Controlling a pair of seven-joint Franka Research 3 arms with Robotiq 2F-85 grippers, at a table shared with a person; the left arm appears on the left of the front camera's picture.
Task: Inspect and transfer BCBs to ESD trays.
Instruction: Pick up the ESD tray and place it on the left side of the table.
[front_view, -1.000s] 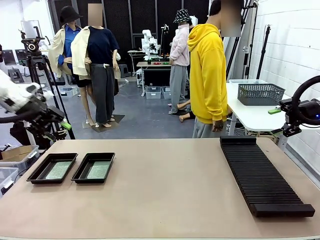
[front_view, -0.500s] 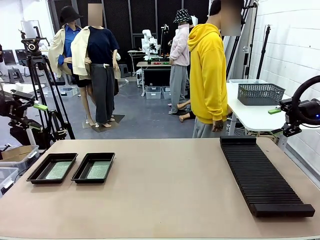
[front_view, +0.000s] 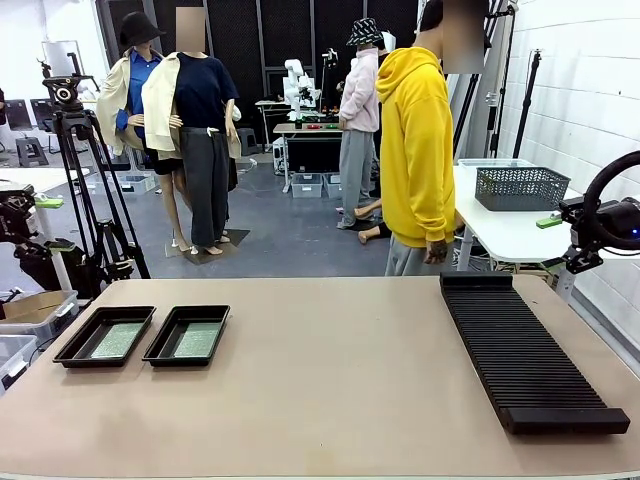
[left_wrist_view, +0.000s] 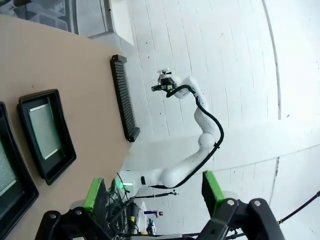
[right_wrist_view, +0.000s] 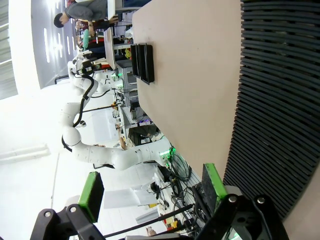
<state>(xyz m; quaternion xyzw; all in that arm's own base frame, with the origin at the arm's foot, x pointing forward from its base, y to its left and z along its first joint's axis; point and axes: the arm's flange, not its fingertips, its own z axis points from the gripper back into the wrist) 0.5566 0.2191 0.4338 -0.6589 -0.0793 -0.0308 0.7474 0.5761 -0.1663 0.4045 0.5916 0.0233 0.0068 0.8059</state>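
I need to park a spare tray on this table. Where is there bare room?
The wide stretch between the two black trays and the ribbed rack is bare, as is the near edge. Each tray holds a green board, and the rack fills the right side.

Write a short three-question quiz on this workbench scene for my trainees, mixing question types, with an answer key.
1. True or false: each of the ESD trays holds one of the BCBs.
2. Which side of the table, by the robot's own sides, has the ribbed black rack? A) left B) right C) middle
3. Fill in: the left gripper and the right gripper both have their jaws ____.

Key: 1 true; 2 B; 3 open.
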